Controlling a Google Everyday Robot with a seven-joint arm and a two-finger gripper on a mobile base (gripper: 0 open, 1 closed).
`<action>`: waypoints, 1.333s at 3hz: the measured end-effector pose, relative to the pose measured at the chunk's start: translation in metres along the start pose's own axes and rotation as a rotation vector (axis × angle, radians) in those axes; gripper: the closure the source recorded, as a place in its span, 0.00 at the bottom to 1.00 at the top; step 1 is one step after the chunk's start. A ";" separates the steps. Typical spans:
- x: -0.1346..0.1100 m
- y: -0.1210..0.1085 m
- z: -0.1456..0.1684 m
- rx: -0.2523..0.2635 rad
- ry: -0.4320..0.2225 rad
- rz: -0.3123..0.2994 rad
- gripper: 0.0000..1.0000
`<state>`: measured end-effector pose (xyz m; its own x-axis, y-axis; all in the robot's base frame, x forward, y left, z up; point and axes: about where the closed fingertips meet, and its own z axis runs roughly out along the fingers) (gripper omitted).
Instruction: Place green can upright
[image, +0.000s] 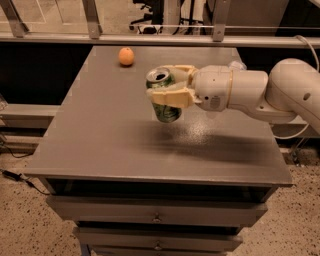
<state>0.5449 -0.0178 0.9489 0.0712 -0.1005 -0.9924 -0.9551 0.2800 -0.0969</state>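
Observation:
The green can (164, 111) has a mottled green label and a silver top with a pull tab. It stands nearly upright in the air, a little above the middle of the grey table (100, 140). My gripper (166, 86) comes in from the right and is shut on the can, with one pale finger (170, 97) across its near side just below the rim and the other behind it. The white arm (260, 95) stretches off to the right edge.
An orange (126, 56) lies at the back left of the table. A clear plastic bottle (236, 65) is mostly hidden behind the arm at the back right. A railing runs behind the table, and drawers sit below its front edge.

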 end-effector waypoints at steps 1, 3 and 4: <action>0.014 0.003 0.000 -0.011 -0.030 0.032 1.00; 0.035 0.015 -0.003 -0.012 -0.051 0.024 0.53; 0.044 0.020 -0.008 -0.003 -0.057 0.036 0.30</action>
<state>0.5270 -0.0241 0.9042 0.0531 -0.0364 -0.9979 -0.9580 0.2800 -0.0612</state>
